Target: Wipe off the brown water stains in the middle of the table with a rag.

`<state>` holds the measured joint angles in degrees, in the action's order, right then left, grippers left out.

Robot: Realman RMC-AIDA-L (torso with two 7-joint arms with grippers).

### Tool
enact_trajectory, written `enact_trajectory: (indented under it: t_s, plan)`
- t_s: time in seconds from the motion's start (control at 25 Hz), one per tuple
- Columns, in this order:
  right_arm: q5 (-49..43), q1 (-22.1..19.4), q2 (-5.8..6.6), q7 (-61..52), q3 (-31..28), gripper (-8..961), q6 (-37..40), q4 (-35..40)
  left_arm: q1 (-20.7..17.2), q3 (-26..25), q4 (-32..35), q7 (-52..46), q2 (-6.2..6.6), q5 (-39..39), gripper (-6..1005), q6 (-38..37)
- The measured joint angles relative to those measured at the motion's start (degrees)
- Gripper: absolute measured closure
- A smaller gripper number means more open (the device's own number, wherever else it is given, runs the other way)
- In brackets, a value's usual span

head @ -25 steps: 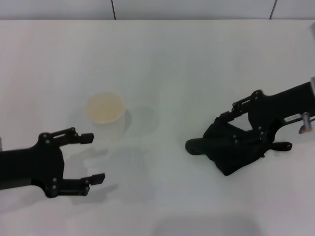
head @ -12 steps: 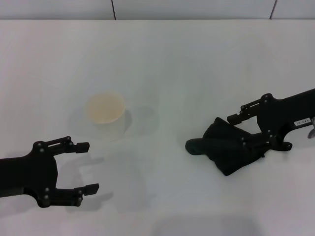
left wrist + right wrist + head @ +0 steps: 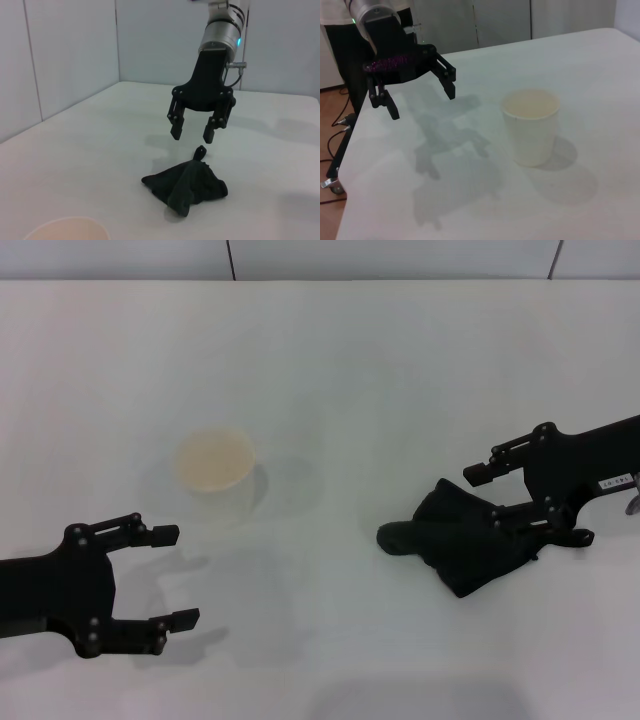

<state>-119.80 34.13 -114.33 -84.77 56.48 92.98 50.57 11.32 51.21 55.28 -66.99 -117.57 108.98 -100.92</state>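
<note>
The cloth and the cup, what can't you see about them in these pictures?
- Cloth, head view: its far side is hidden behind the right gripper's open fingers; the left wrist view shows that gripper hanging above it, not touching.
- Cup, left wrist view: cut off by the picture's edge, only the rim shows.
- Inside the cup: looks tan; whether any liquid is in it cannot be told.
- Brown stain: none can be made out on the table in any view.

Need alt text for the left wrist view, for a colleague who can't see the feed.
The right gripper hangs open just above the crumpled black rag, not touching it. The rag lies on the white table, and the rim of a white cup shows nearest the camera.
</note>
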Motion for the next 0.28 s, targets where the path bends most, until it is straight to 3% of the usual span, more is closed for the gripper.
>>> enact_trajectory:
  t_s: [0.28]
  plan:
    - [0.12,0.05,0.22,0.04,-0.05,426,0.03,0.13,0.02,0.02,0.00,0.02,-0.03,0.00,112,0.12]
